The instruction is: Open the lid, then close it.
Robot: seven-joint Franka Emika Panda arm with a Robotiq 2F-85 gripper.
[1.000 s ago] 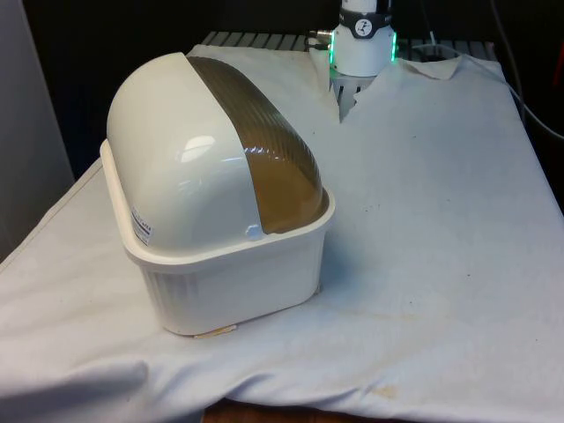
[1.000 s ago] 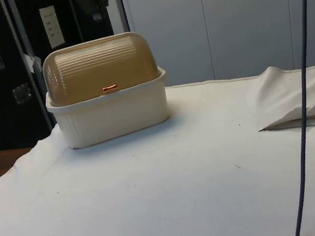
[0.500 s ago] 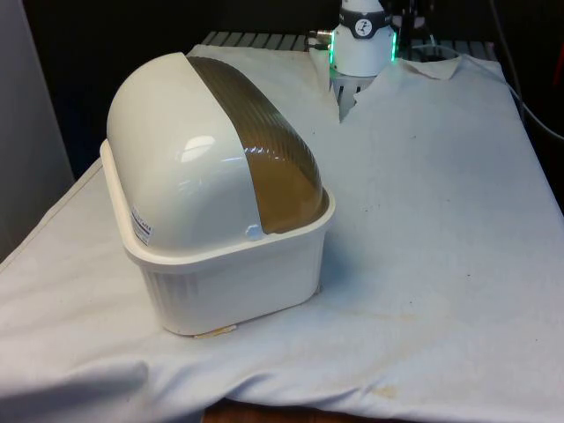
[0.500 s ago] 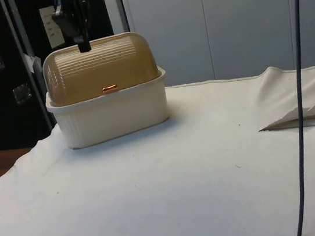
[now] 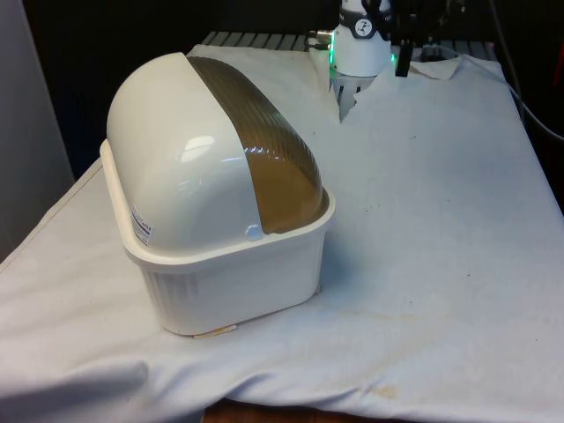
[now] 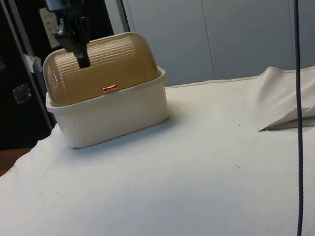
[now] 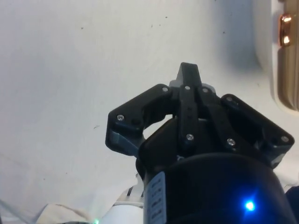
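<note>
The bread box [image 5: 225, 264] has a cream base and a ribbed, brown see-through roll lid [image 5: 264, 150] that is down and shut. It stands on the front view's left. A small orange handle [image 6: 109, 88] sits at the lid's lower edge, and the handle [image 7: 285, 32] also shows in the wrist view. My black gripper [image 5: 401, 69] hangs in the air near the table's far end, well apart from the box. In the side view the gripper [image 6: 84, 61] lines up in front of the lid. In the wrist view the gripper [image 7: 189, 72] has its fingers pressed together, holding nothing.
The white cloth [image 5: 441, 220] stretches bare across the front view's right. It rises in a fold [image 6: 295, 95] at the side view's right. A dark cable [image 6: 297, 110] hangs down in front of the side camera. The robot's base [image 5: 361, 48] stands at the far edge.
The gripper has come down into both fixed views. In the side view it dropped from above the box to level with the lid's top. The box and lid have not moved.
</note>
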